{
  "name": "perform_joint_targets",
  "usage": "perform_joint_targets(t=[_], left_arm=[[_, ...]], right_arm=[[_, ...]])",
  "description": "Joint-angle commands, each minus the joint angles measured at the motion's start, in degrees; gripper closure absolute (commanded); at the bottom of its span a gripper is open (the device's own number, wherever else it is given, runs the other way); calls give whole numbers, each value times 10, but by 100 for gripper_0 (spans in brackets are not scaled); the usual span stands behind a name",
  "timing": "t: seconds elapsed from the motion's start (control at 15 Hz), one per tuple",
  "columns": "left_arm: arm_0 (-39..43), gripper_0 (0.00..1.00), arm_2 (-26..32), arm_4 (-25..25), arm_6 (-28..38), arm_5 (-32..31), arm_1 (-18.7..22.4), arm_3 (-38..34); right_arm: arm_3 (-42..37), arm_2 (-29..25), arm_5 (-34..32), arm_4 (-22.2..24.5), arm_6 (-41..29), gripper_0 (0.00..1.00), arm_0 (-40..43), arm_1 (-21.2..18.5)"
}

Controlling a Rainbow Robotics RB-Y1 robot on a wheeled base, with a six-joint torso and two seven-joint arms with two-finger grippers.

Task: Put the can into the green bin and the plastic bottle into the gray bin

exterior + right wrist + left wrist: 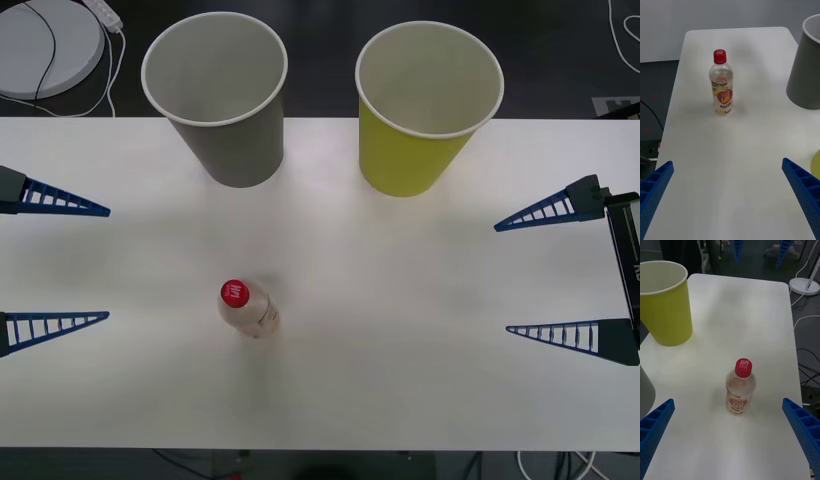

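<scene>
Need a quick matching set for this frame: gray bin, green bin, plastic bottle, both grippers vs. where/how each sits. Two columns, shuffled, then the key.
Things:
1. gray bin
2. green bin
3. plastic bottle
4. left gripper and right gripper

States:
A. upright on the table, nearer the robot than both cups, on its left half
B. open, at the table's two side edges, holding nothing
C. far side of the table, on the robot's right
D. far side of the table, on the robot's left

Pairs: 1-D, 2-C, 3-A, 4-B
</scene>
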Motion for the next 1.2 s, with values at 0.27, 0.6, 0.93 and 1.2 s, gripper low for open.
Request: perform_joint_targets(t=[0.27, 0.6, 0.93, 1.2], left_arm=[[30, 0, -6, -5, -40, 7, -22, 12], [24, 0, -67, 7, -154, 4, -51, 83], [17, 0, -115, 14, -221, -7, -51, 145], [-7, 0, -164, 18, -244, -7, -53, 187]], right_arm=[[0, 0, 0, 0, 0, 0, 0, 0], [0, 0, 0, 0, 0, 0, 0, 0], [0, 0, 0, 0, 0, 0, 0, 0], [0, 0, 0, 0, 0, 0, 0, 0]])
